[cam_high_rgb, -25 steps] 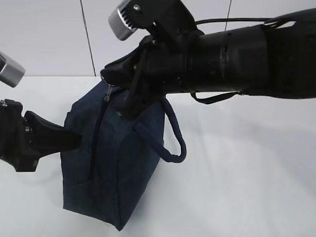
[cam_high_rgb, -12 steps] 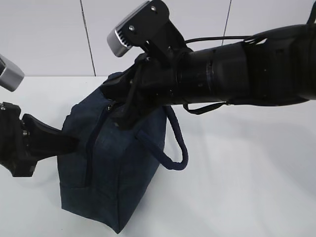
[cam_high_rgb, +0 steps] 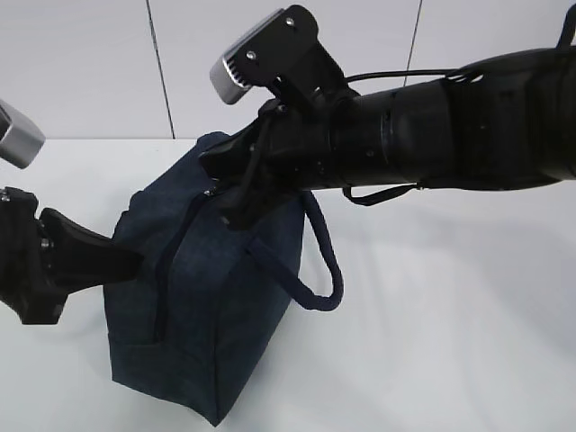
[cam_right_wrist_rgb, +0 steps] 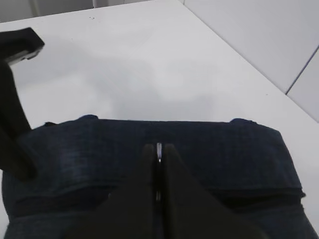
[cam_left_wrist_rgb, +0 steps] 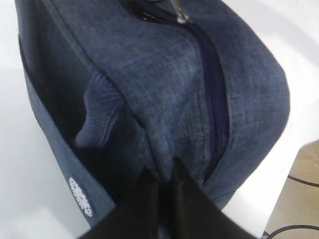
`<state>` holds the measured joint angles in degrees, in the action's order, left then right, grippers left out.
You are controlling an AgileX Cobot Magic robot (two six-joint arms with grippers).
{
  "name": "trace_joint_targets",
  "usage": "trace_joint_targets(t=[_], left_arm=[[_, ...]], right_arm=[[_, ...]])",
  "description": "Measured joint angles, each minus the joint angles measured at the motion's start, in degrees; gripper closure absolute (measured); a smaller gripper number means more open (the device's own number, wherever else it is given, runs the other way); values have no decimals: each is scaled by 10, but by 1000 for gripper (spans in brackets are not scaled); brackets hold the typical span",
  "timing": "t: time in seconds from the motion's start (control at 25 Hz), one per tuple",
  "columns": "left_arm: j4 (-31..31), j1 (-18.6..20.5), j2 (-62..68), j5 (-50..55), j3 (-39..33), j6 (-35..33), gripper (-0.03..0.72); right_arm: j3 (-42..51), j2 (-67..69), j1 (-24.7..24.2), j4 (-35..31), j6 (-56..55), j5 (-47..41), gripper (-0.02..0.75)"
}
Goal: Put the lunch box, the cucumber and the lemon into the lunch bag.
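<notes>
While the lunch bag (cam_high_rgb: 193, 297) stands tilted on the white table (cam_high_rgb: 450, 342), both arms are at it. Seen from the exterior view, the bag sits toward seven o'clock of the table, leaning with its top toward one o'clock, and its looped strap (cam_high_rgb: 322, 261) hangs off the side at three o'clock.

At nine o'clock of the bag, the left gripper (cam_high_rgb: 130, 261) presses into the fabric. Its wrist camera shows the two black fingers (cam_left_wrist_rgb: 149, 209) drawn tightly together with a fold of the blue cloth pinched between them, just beside the dark zipper line (cam_left_wrist_rgb: 217, 99) that runs from twelve o'clock down toward five o'clock; the silver pull (cam_left_wrist_rgb: 179, 12) shows at the top edge.

Reaching in from three o'clock, the right gripper (cam_high_rgb: 216, 184) meets the bag's top. In its wrist view, its fingers (cam_right_wrist_rgb: 172, 199) are closed, with a thin silver piece (cam_right_wrist_rgb: 159, 152) caught between their tips at the middle of the bag's upper edge. It looks like the zipper pull, though it is too small to be sure.

Along the visible stretch, the zipper appears shut. Neither the lunch box, cucumber nor lemon shows in any view.
</notes>
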<state>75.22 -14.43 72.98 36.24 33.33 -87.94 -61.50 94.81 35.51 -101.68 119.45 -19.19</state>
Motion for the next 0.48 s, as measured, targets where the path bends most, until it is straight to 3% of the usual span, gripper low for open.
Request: trace_joint_targets(t=[0.48], left_arm=[[-4,0,0,16,0,0,694]], right_arm=[[-1,18,-69,0,0,-60,730]])
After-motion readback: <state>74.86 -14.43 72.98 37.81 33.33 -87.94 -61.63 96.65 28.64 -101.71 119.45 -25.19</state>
